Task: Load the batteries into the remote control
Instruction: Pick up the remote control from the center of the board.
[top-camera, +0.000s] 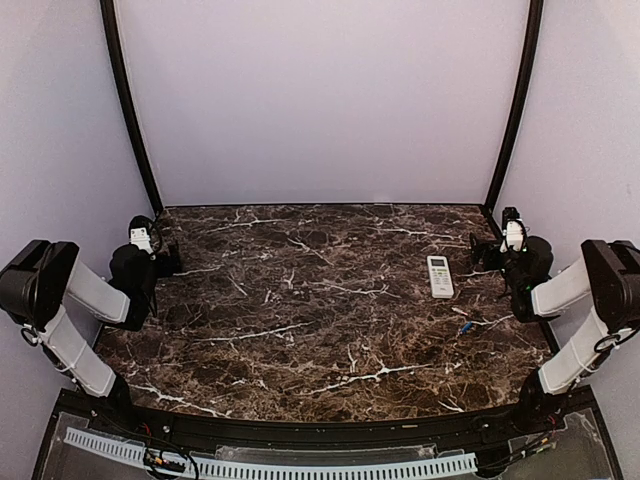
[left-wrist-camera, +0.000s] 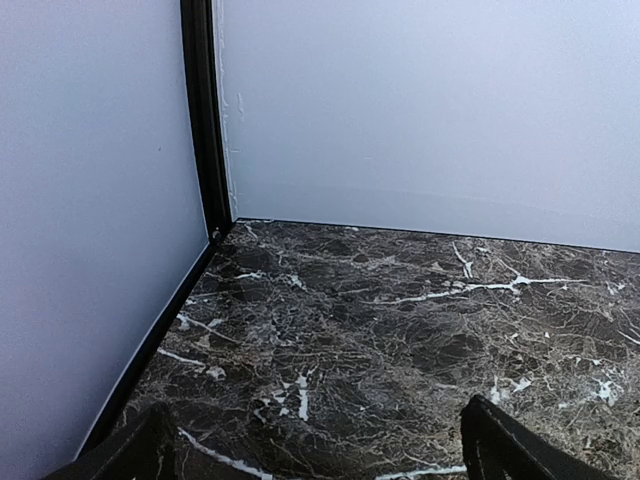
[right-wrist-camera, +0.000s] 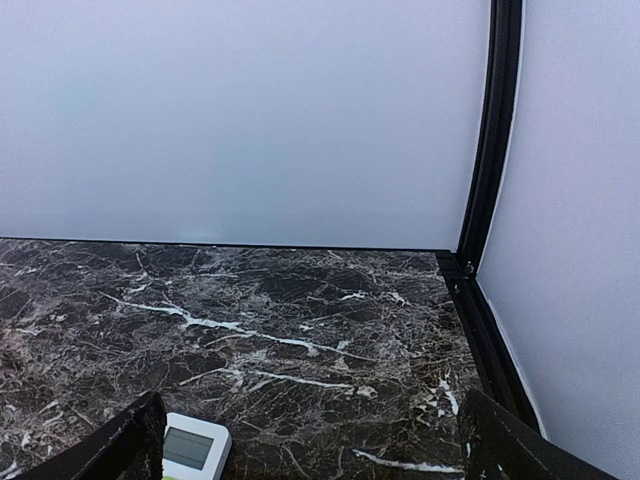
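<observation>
The white remote control (top-camera: 439, 276) lies face up on the dark marble table (top-camera: 300, 300), right of centre. In the right wrist view only its display end (right-wrist-camera: 195, 448) shows, just inside the left finger. A tiny battery with blue on it (top-camera: 466, 326) lies nearer the front, a little right of the remote. My right gripper (top-camera: 482, 250) hovers just right of the remote, open and empty (right-wrist-camera: 315, 445). My left gripper (top-camera: 168, 252) sits at the far left of the table, open with only bare marble between its fingers (left-wrist-camera: 320, 450).
White walls close in the back and both sides, with black corner posts (left-wrist-camera: 205, 120) (right-wrist-camera: 490, 140). A black rail (right-wrist-camera: 490, 330) runs along the table's right edge close to my right gripper. A cable tray (top-camera: 270, 465) lies in front of the arm bases.
</observation>
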